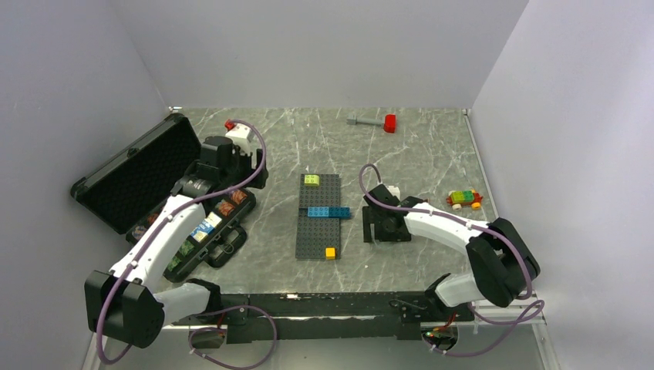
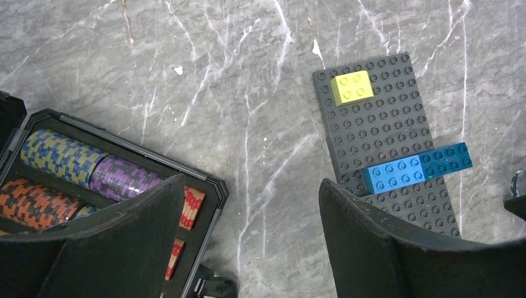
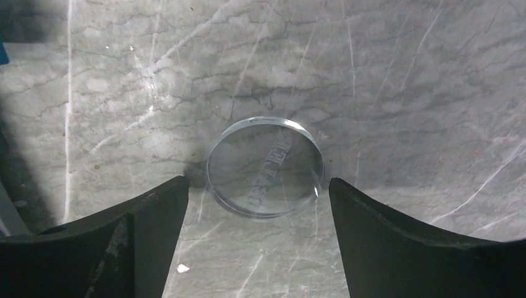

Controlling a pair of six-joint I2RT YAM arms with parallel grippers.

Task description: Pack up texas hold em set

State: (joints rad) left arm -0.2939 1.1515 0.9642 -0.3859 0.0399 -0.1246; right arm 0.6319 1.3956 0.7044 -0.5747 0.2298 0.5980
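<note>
Holding right tool (image 3: 257, 186) open over bench (image 3: 403, 93), straddling clear engraved disc (image 3: 265, 166) lying flat midway between fingers, touching neither. Holding left tool (image 2: 251, 186) open and empty above corner of black case (image 2: 214, 186), chip stacks (image 2: 62, 155) lying in its slots under one finger.

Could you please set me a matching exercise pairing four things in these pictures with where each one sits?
Things:
1 hammer
2 clear disc
3 yellow brick
4 purple chip stack

Places:
A in the case
B on the baseplate
C between the jaws of the right gripper
D alone near the far edge of the table

Pairs: 1-D; 2-C; 3-B; 4-A
</note>
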